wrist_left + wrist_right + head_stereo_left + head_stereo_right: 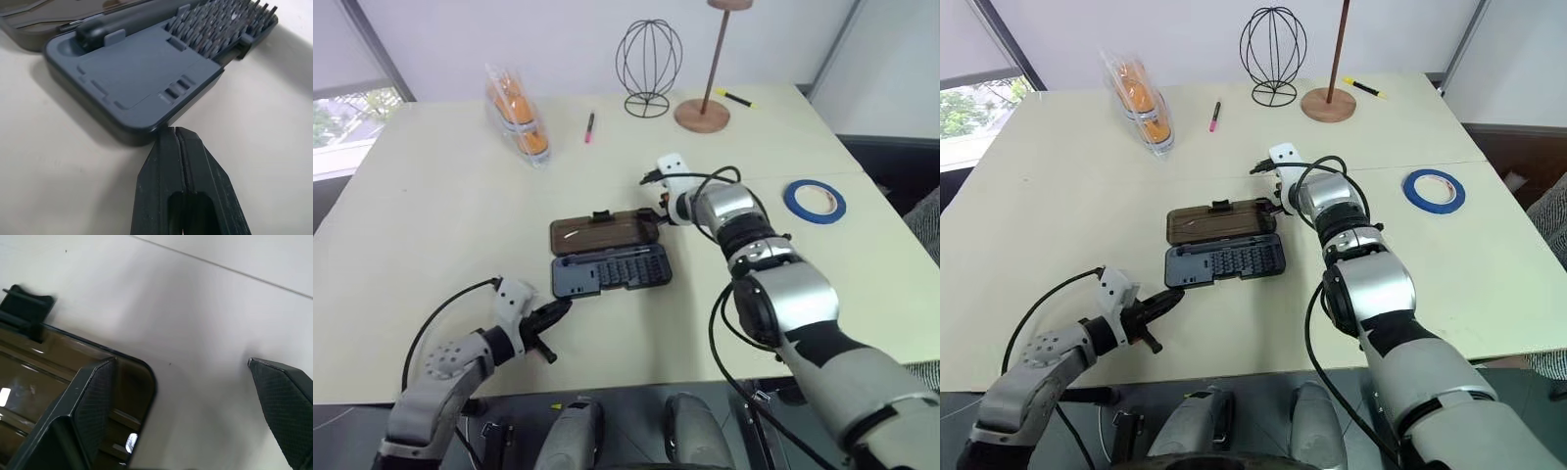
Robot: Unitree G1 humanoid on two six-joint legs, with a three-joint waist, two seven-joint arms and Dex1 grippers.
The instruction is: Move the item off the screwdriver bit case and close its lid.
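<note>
Left tool (560,311): fingers pressed together, holding nothing, tips just at the near left corner of the case.
Case (612,270): lies open mid-table; grey tray of bits nearest the robot, lid (603,233) folded flat at its 12 o'clock side.
Lid handling: likely light, stiff plastic on a hinge; smooth and probably slippery, so I would catch its far edge near the latch tab and swing it over.
Right tool (183,382): fingers spread wide, one over the lid's right corner, nothing pinched.
Tape (815,200): blue roll already off the case, well apart at its 2 o'clock.
Table (431,235): pale, smooth, matte.
Room: wire ornament, wooden stand, pens, window at left.
</note>
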